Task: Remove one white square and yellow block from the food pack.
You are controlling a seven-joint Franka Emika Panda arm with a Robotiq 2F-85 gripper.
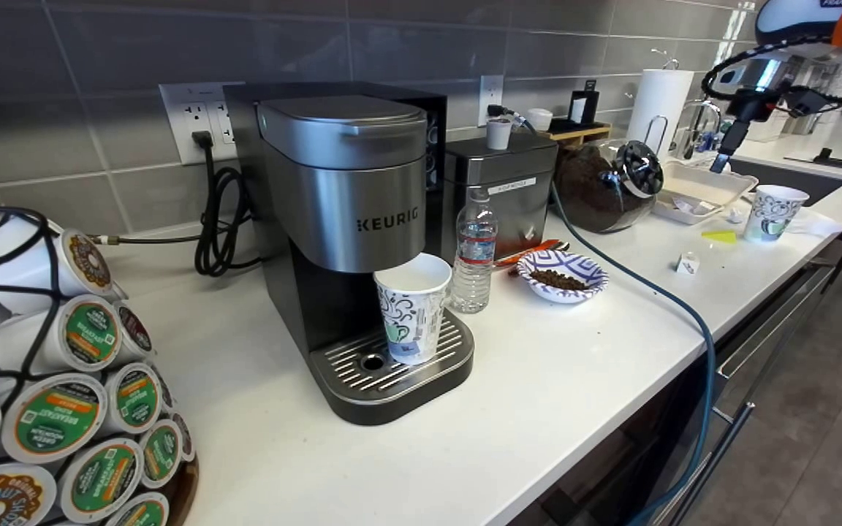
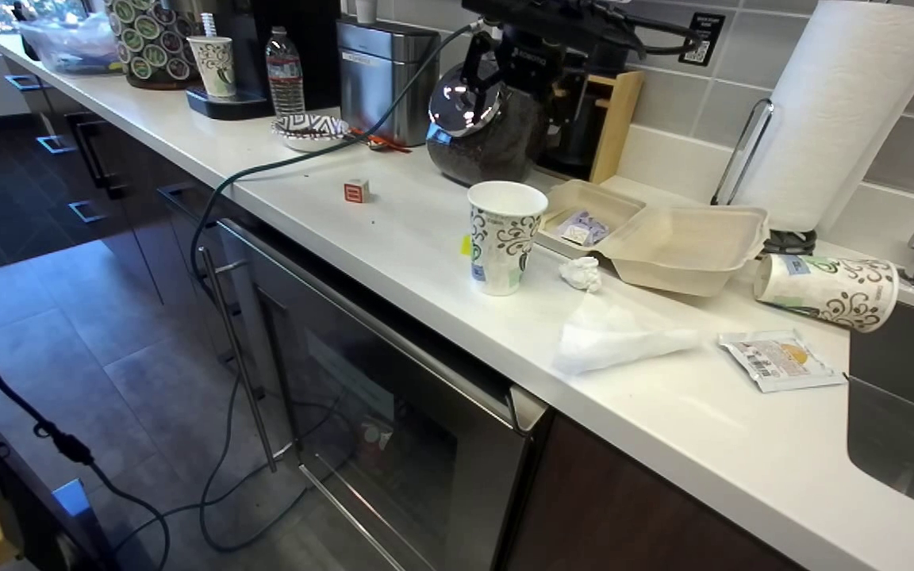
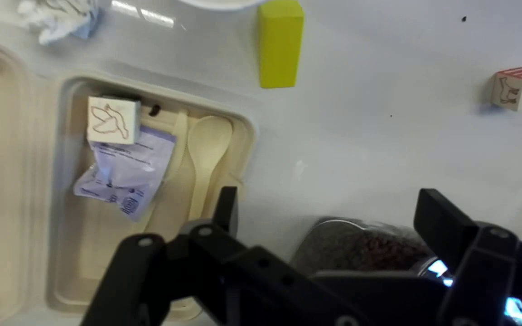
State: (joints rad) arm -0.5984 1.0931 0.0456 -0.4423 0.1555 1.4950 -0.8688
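Observation:
The food pack is a pale open clamshell tray (image 3: 152, 267), left in the wrist view; it also shows in both exterior views (image 1: 713, 183) (image 2: 683, 266). A white square block (image 3: 113, 121) with a bird drawing lies inside it on a purple packet (image 3: 134, 167). Another white square block (image 3: 510, 90) with red stripes lies on the counter, seen in both exterior views (image 1: 687, 264) (image 2: 355, 191). The yellow block (image 3: 281, 45) lies on the counter outside the tray, partly hidden behind a cup in an exterior view (image 2: 466, 245). My gripper (image 3: 327, 197) is open and empty, above the counter beside the tray.
A glass jar of coffee beans (image 3: 356, 246) lies under my gripper. A patterned paper cup (image 2: 505, 238) stands by the yellow block. Crumpled paper (image 2: 581, 274) and a fallen cup (image 2: 830, 289) are near the tray. A hose (image 1: 633, 270) crosses the counter.

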